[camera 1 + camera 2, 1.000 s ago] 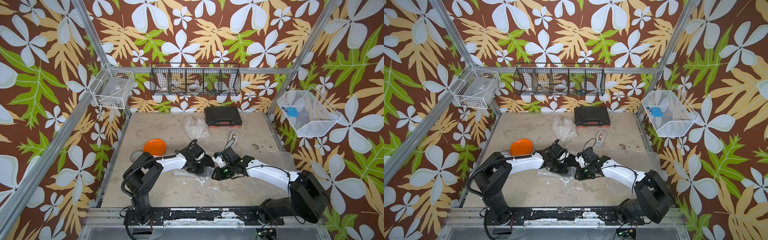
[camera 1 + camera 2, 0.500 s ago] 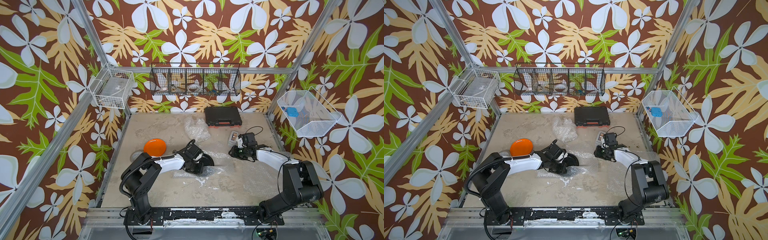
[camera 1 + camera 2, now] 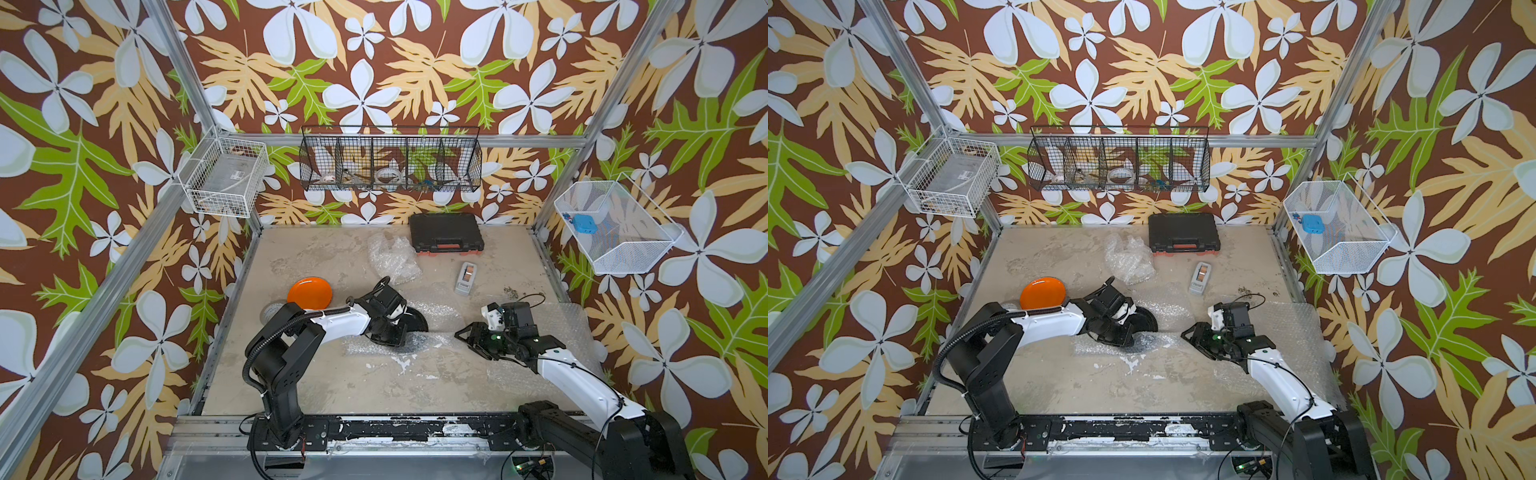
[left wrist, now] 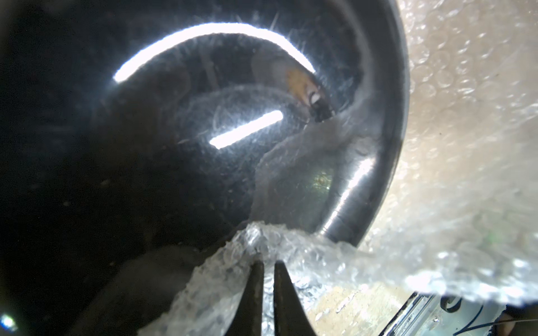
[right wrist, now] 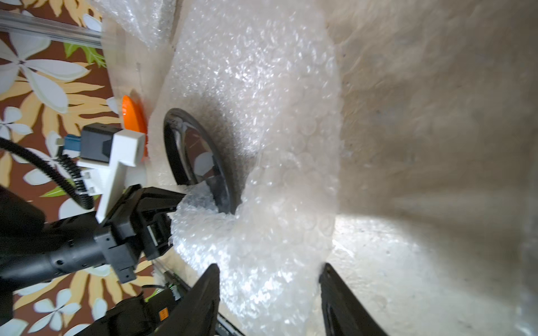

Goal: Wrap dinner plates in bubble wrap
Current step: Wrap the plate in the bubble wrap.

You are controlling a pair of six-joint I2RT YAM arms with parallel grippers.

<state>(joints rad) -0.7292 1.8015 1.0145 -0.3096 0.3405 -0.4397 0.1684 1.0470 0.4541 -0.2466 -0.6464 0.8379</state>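
Top views: we list the black plate [image 3: 417, 322] lying on a bubble wrap sheet [image 3: 440, 309] mid-counter [image 3: 332, 374]; the orange plate [image 3: 309, 292] sits bare nearby, toward the left wall.
Left wrist: our left hand [image 4: 268, 266], pressed together, pinches a fold of that sheet lifted over the black plate's rim.
Right wrist: our right hand [image 5: 269, 267] is spread above the sheet, holding nothing.
We judge the first fold begun and most of the wrapping left to do.
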